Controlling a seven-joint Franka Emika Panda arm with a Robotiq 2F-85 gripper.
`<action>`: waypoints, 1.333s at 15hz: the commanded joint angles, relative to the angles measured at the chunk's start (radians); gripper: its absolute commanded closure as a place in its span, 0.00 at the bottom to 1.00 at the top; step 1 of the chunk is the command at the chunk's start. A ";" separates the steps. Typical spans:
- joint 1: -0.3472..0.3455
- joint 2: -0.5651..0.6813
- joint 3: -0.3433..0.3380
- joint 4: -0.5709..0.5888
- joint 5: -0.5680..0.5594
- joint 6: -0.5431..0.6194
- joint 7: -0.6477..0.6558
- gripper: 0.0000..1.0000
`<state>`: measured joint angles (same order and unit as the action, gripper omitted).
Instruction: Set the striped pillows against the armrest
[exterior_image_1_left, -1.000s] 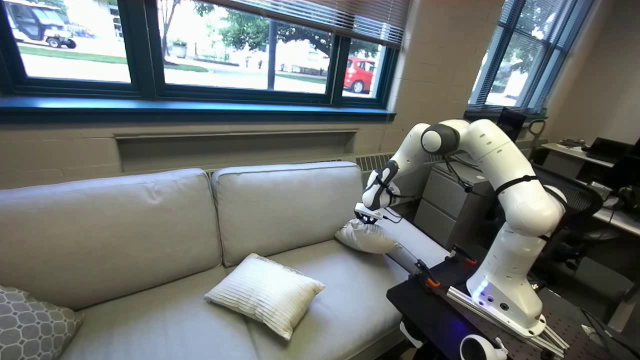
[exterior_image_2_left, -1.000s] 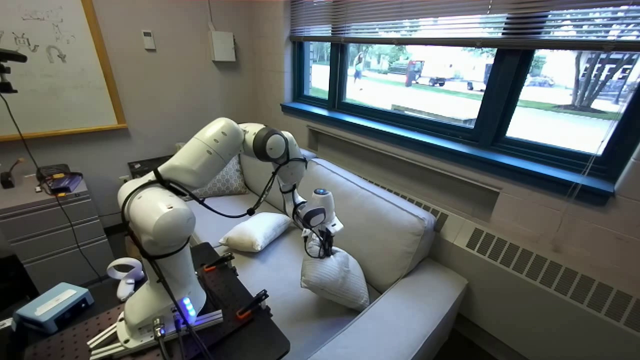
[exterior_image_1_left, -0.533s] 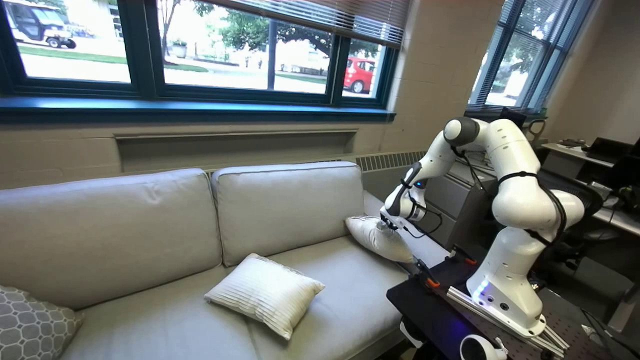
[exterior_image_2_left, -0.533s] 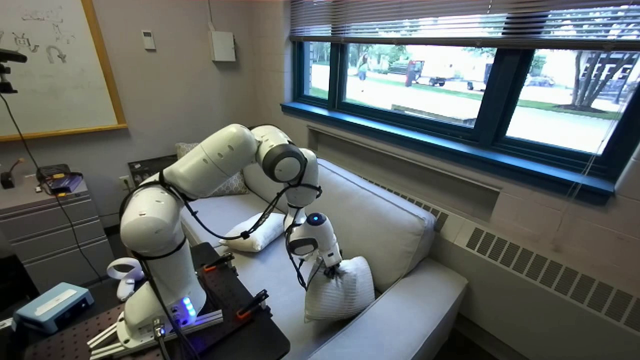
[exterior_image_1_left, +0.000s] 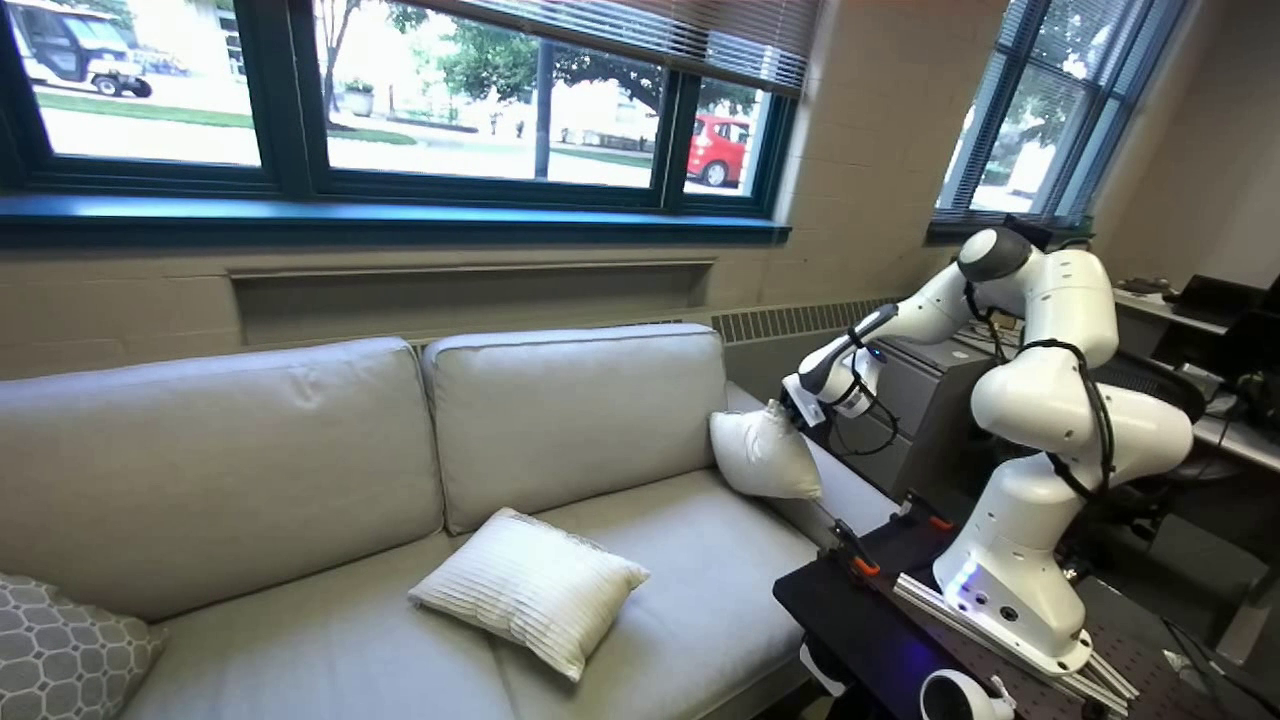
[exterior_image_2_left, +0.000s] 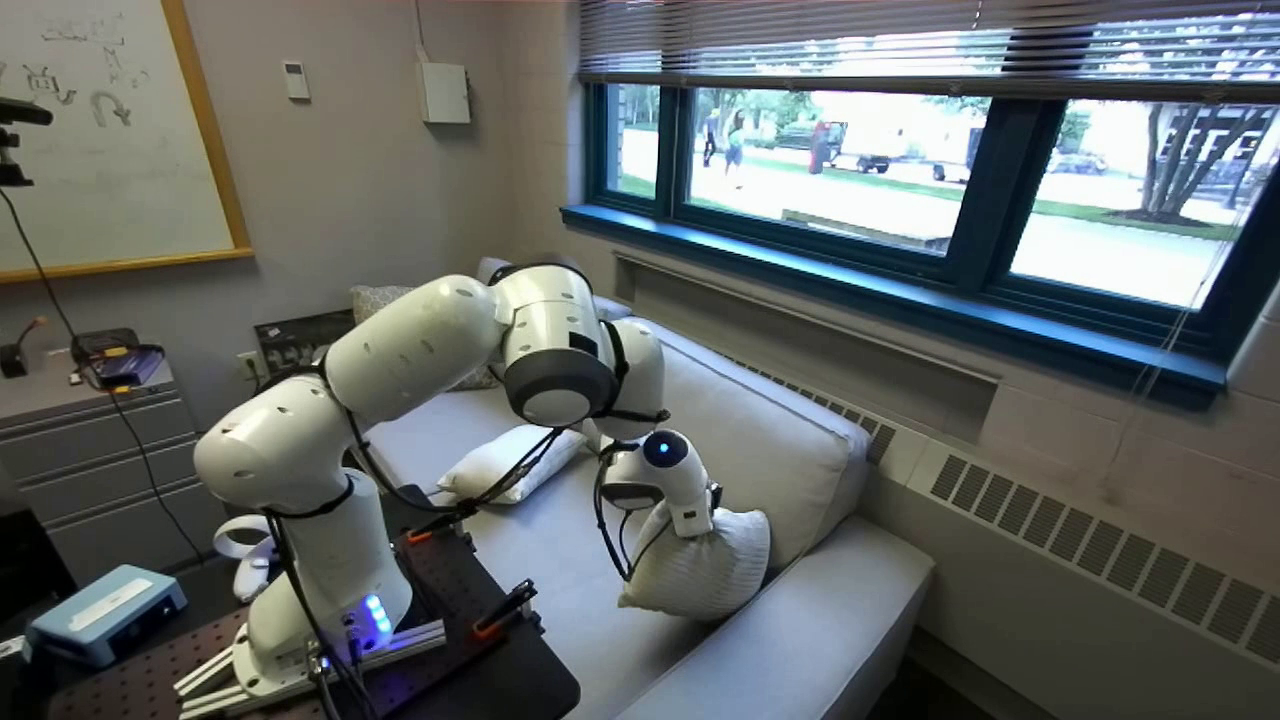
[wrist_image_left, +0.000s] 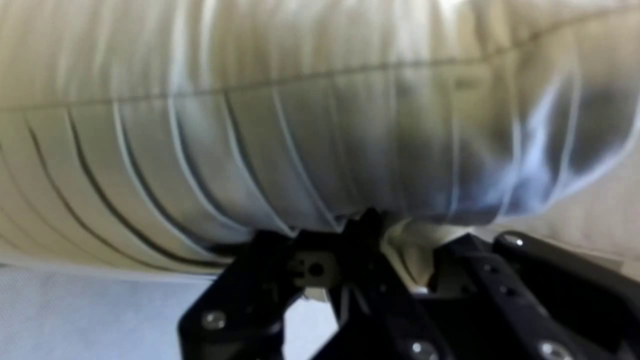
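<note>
A pale striped pillow (exterior_image_1_left: 762, 455) hangs tilted at the sofa corner, between the back cushion and the armrest (exterior_image_1_left: 855, 495); it also shows in an exterior view (exterior_image_2_left: 715, 565). My gripper (exterior_image_1_left: 793, 410) is shut on its upper edge. In the wrist view, striped fabric (wrist_image_left: 200, 155) fills the upper part, and a fold is pinched between the black fingers (wrist_image_left: 417, 240). I cannot tell whether the pillow's bottom touches the seat or the armrest. A second pale striped pillow (exterior_image_1_left: 530, 590) lies flat on the seat, away from the gripper; it is partly behind cables in an exterior view (exterior_image_2_left: 505, 465).
The sofa back cushion (exterior_image_1_left: 580, 410) stands behind the held pillow. A grey patterned pillow (exterior_image_1_left: 65, 650) sits at the sofa's far end. The black robot table (exterior_image_1_left: 830, 600) with clamps (exterior_image_1_left: 853, 548) borders the seat. A window sill (exterior_image_1_left: 400, 220) runs above the sofa.
The gripper has carried the held pillow toward the armrest and then raised it a little. The pillow has swung to a different tilt. The second striped pillow has not moved.
</note>
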<state>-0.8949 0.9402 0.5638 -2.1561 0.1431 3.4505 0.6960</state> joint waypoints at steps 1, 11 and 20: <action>-0.030 0.050 0.206 0.024 0.004 0.025 0.035 0.89; -0.265 0.516 0.511 0.035 -0.436 0.014 -0.107 0.89; -0.472 0.462 0.323 -0.113 -0.472 0.057 -0.344 0.90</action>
<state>-1.3561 1.4802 0.9484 -2.2376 -0.4664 3.4139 0.4836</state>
